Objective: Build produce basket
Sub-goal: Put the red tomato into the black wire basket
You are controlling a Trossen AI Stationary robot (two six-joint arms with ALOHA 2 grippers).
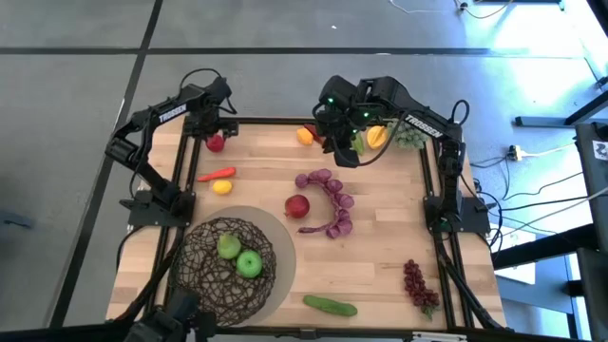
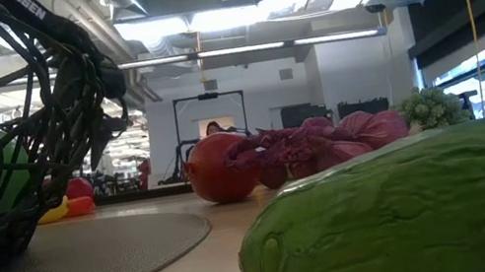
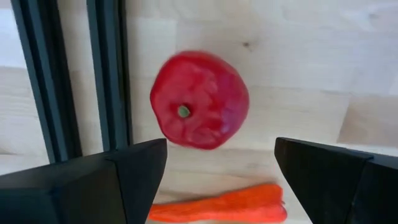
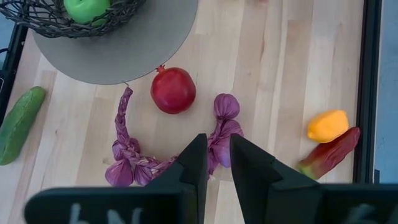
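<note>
The dark wire basket (image 1: 228, 268) stands on a round grey mat (image 1: 281, 237) near the table's near left corner and holds two green apples (image 1: 249, 263). My left gripper (image 3: 221, 149) is open at the far left corner, above a red round fruit (image 3: 199, 99), with one finger to each side and not touching it. An orange carrot (image 3: 217, 205) lies just beside the fruit. My right gripper (image 4: 218, 146) hangs raised over the table's far middle (image 1: 340, 150). Its fingers are almost together and nothing shows between them.
A red pomegranate-like fruit (image 1: 297, 205) and a purple braided bunch (image 1: 332, 201) lie mid-table. A yellow fruit (image 1: 221, 187) sits by the carrot and an orange one (image 1: 305, 135) at the far edge. A cucumber (image 1: 330, 305) and dark-red grapes (image 1: 418, 283) lie near the near edge. Black frame rails border the table.
</note>
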